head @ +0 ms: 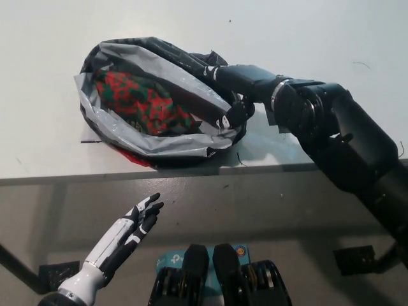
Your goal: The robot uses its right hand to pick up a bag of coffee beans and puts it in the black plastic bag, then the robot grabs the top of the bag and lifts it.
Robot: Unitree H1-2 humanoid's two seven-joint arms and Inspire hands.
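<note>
Setting: likely lab or test bench. Evidence: bare white flat-topped table [319,38], plain grey floor [287,210] below, no furnishings visible.
</note>
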